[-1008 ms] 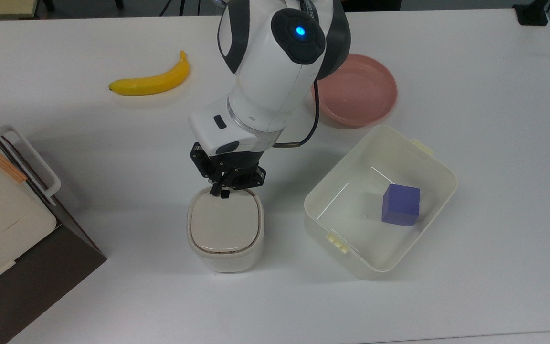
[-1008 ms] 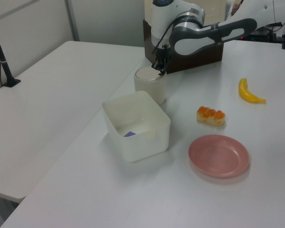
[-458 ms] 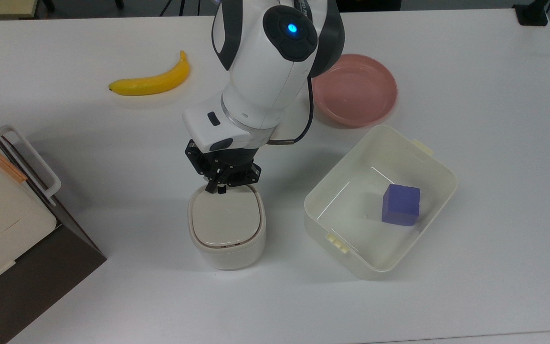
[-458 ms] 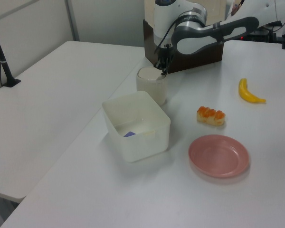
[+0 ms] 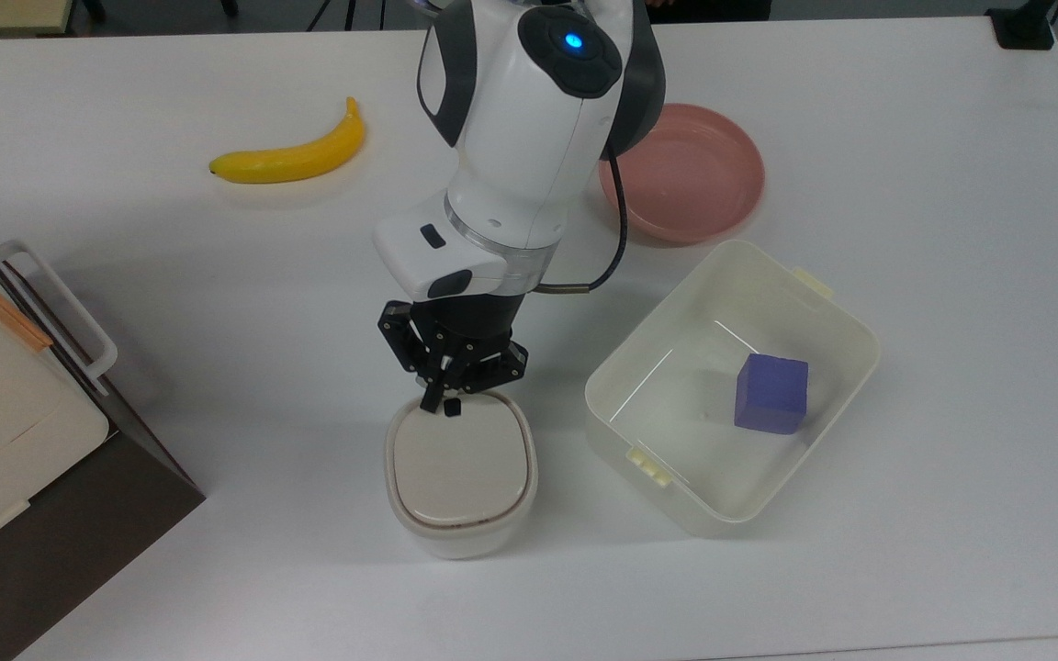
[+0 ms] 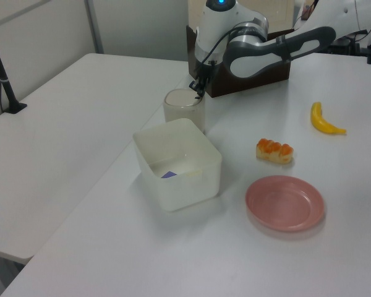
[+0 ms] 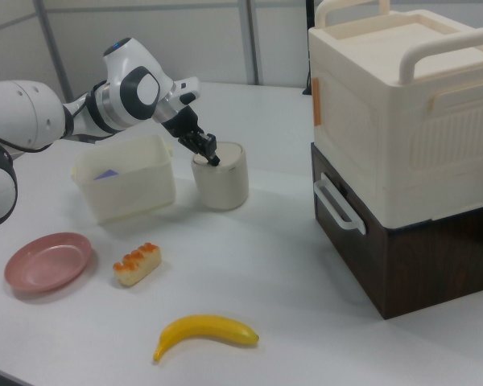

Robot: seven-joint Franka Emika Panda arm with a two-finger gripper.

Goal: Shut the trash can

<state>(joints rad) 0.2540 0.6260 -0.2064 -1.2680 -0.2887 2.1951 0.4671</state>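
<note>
The trash can (image 5: 461,477) is shown on the white table (image 5: 906,551) with its flat lid lying down on the rim, directly under the fingertips. The gripper (image 5: 448,402) is seen at the lid's rear edge; its fingers (image 5: 433,396) are drawn nearly together with nothing held between them, the tips at or just above the lid.

One open tub (image 5: 818,317) is placed just beside the fingers on the top view's right; a single purple cube (image 5: 771,393) is contained in it. One pink plate (image 5: 694,174) is set behind the tub and is seen to be bare.

One banana (image 5: 295,154) and one pastry (image 6: 274,150) are laid well apart from the fingers. One large white appliance (image 7: 402,104) on a dark base is placed on the top view's left. Part of the plate's rim is hidden by the arm in the top view.
</note>
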